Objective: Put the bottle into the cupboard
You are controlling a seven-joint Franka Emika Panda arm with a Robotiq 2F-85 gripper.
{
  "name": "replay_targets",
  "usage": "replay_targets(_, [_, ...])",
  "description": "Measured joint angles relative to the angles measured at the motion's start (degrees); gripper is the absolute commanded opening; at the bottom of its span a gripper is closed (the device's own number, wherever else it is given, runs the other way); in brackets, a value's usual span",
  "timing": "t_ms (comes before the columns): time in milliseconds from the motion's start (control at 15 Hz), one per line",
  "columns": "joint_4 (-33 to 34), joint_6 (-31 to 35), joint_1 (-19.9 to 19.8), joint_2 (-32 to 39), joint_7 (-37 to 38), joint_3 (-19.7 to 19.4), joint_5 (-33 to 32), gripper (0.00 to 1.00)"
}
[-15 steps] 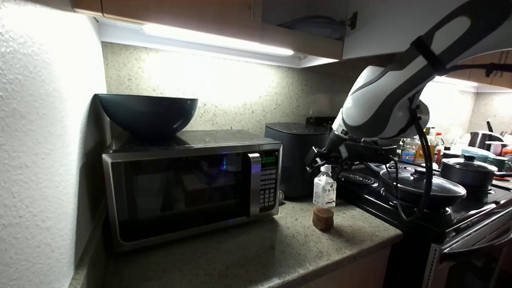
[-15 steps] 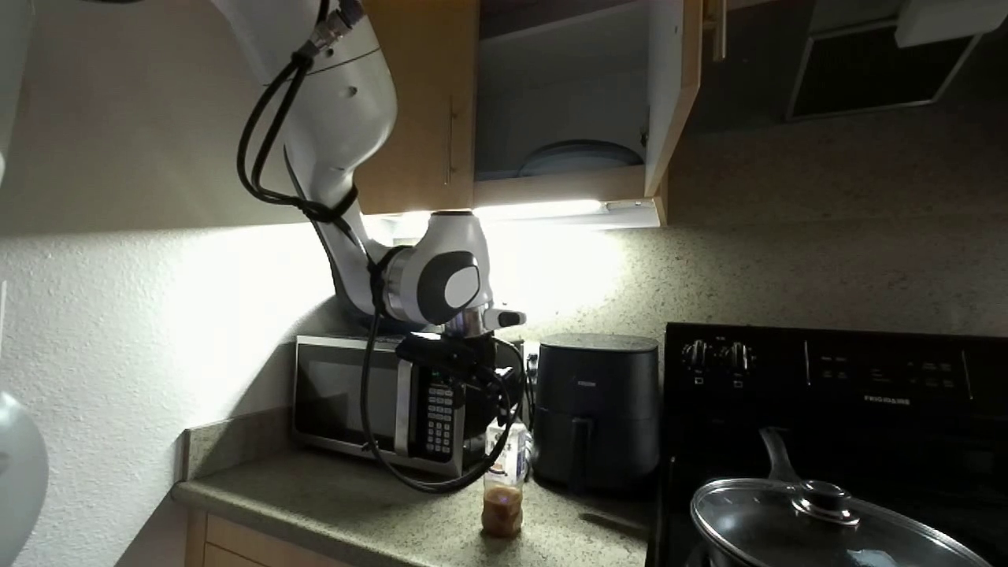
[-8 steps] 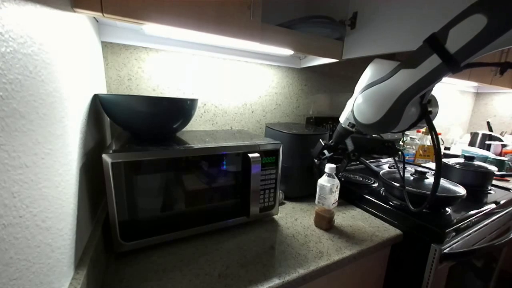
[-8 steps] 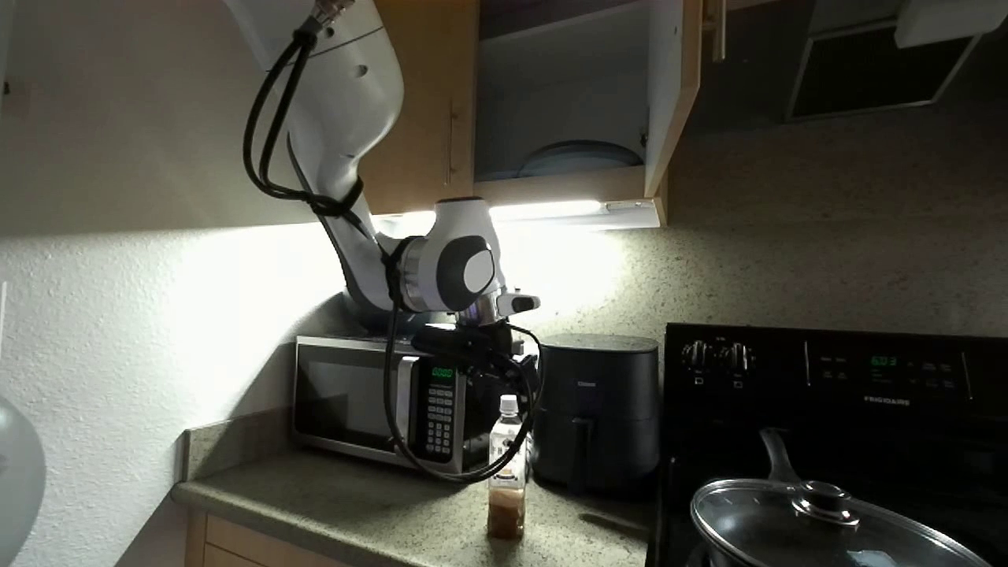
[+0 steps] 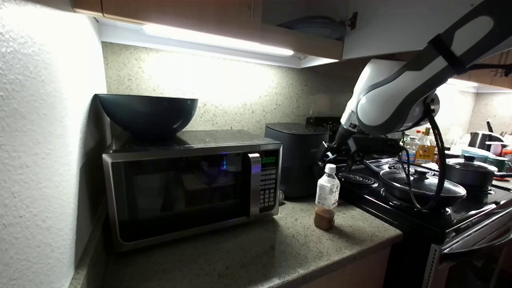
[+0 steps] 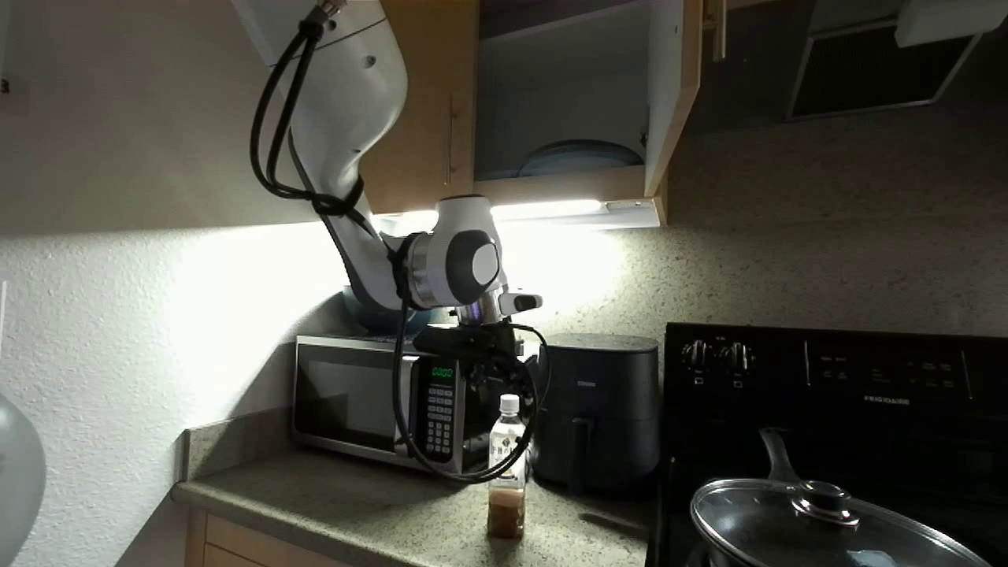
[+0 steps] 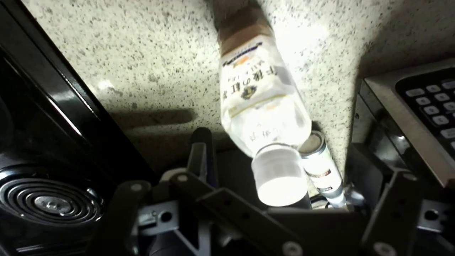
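Observation:
The bottle point(image 5: 327, 196) stands upright on the counter between microwave and stove, clear above, brown liquid below, white cap. In an exterior view a cable loop crosses in front of it point(image 6: 506, 472). In the wrist view the bottle point(image 7: 261, 89) has its cap pointing toward the gripper point(image 7: 295, 218), whose fingers are spread wide and hold nothing. In an exterior view the gripper point(image 5: 336, 155) is close behind and above the cap; it is also just above the cap here point(image 6: 500, 368). The cupboard point(image 6: 559, 187) overhead has one door point(image 6: 679, 94) swung open; it shows here too point(image 5: 180, 12).
A microwave point(image 5: 184, 196) with a dark bowl point(image 5: 148, 114) on top stands left of the bottle. A black air fryer point(image 6: 602, 394) stands behind it. A lidded pan point(image 5: 424, 188) sits on the stove. A plate point(image 6: 583, 157) lies inside the cupboard. A white canister point(image 7: 321, 170) is behind the bottle.
The gripper has moved up and to the right in both exterior views, off the bottle's top. The cap is now uncovered and the bottle has turned slightly. Little moved in the last half second.

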Motion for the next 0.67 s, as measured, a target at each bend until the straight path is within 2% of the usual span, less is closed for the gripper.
replay_targets(133, [0.2,-1.9,0.2,1.2,0.0,0.8,0.1,1.0])
replay_targets(200, [0.5,-2.6,0.3,1.9,0.0,1.1,0.2,0.91])
replay_targets(267, [0.9,-3.1,0.4,2.6,0.0,1.3,0.3,0.74])
replay_targets(400, [1.8,-4.3,0.7,3.9,0.0,1.6,0.8,0.6])
replay_targets(467, [2.3,-4.8,0.7,4.3,0.0,1.7,1.3,0.67])
replay_targets(533, [2.7,-5.1,0.7,4.7,0.0,1.8,1.7,0.89])
replay_targets(600, [3.1,-5.4,0.7,5.0,0.0,1.8,1.9,0.91])
replay_targets(667, [3.4,-5.5,0.7,5.3,0.0,1.8,1.9,0.69])
